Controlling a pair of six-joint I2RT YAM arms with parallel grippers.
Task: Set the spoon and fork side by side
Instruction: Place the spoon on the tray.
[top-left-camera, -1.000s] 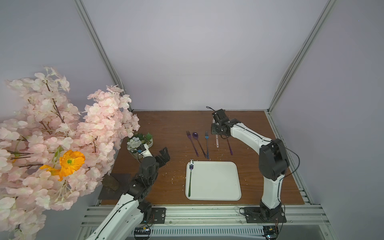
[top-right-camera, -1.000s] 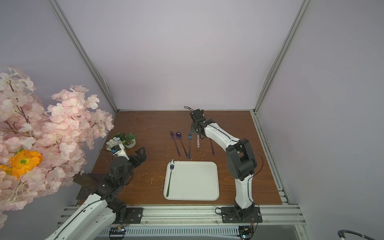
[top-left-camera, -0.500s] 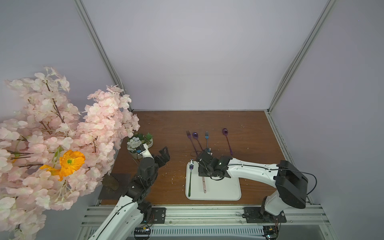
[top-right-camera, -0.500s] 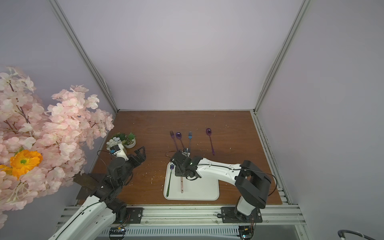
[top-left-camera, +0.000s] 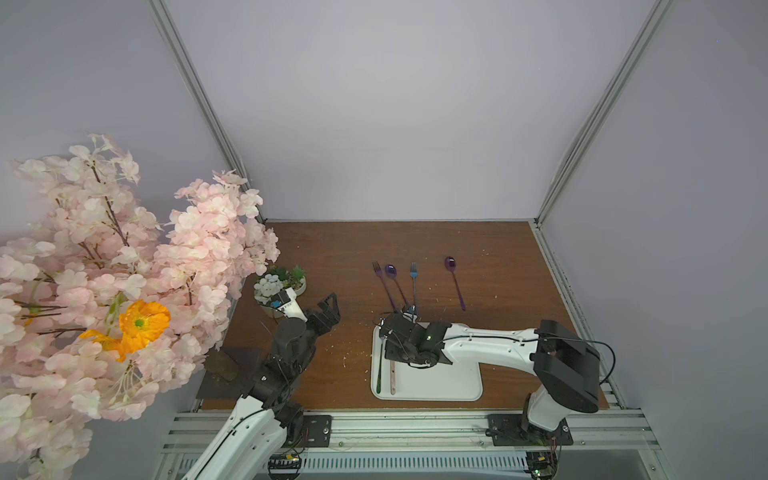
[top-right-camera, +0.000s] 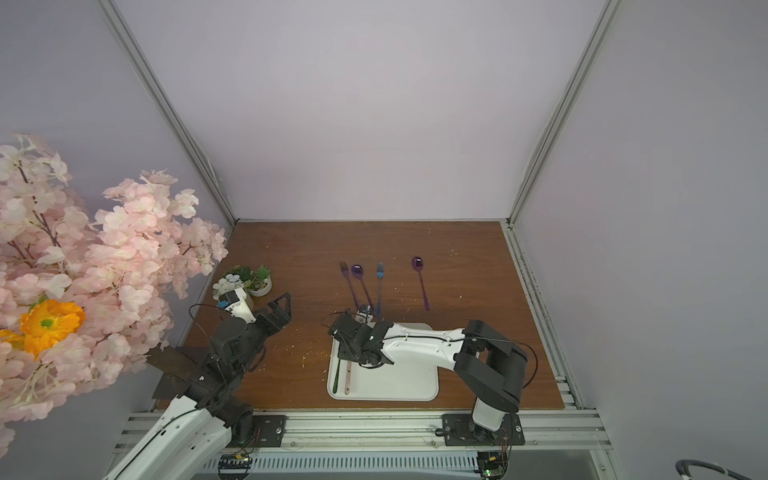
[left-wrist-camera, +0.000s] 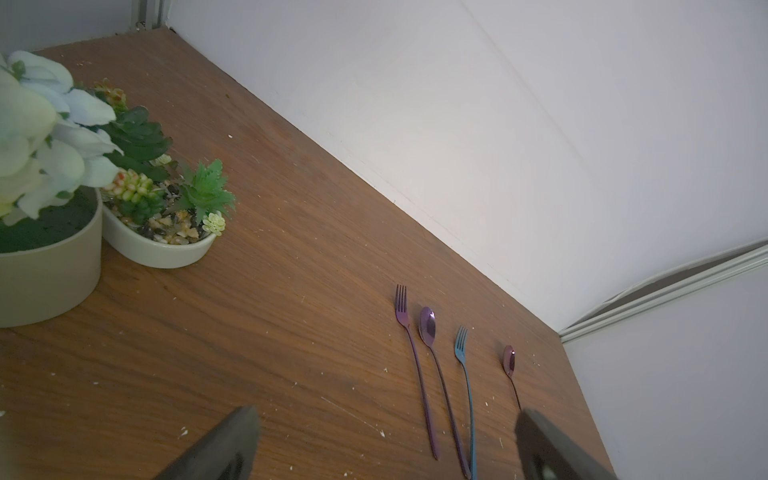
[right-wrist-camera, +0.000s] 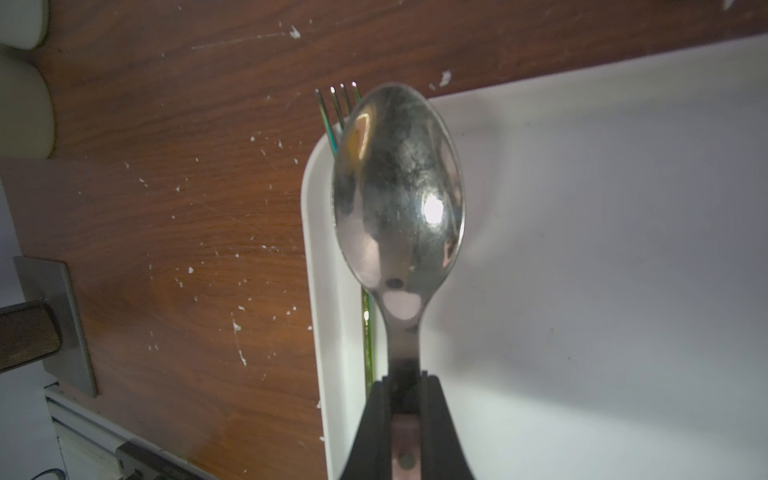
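Note:
My right gripper (right-wrist-camera: 405, 380) is shut on the neck of a silver spoon (right-wrist-camera: 399, 199) with a pinkish handle. It holds the spoon low over the left part of the white tray (top-left-camera: 436, 382). A green-handled fork (right-wrist-camera: 368, 332) lies along the tray's left rim, its tines poking past the far edge. In both top views the spoon handle (top-left-camera: 392, 376) (top-right-camera: 348, 376) runs parallel to the fork (top-left-camera: 379, 370) (top-right-camera: 336, 376), just to its right. My left gripper (top-left-camera: 328, 307) (left-wrist-camera: 386, 415) hangs open above bare wood, left of the tray, with nothing in it.
Behind the tray lie a purple fork (top-left-camera: 384, 282), a purple spoon (top-left-camera: 395, 282), a blue fork (top-left-camera: 414, 282) and another purple spoon (top-left-camera: 455, 282). Two plant pots (top-left-camera: 282, 282) stand at the left. Pink blossom branches (top-left-camera: 124, 270) overhang the left edge. A dark block (top-left-camera: 226, 365) sits front left.
My right arm swung from the back of the table to the tray with the spoon in its grip, then shifted left beside the green fork. The left arm has not moved.

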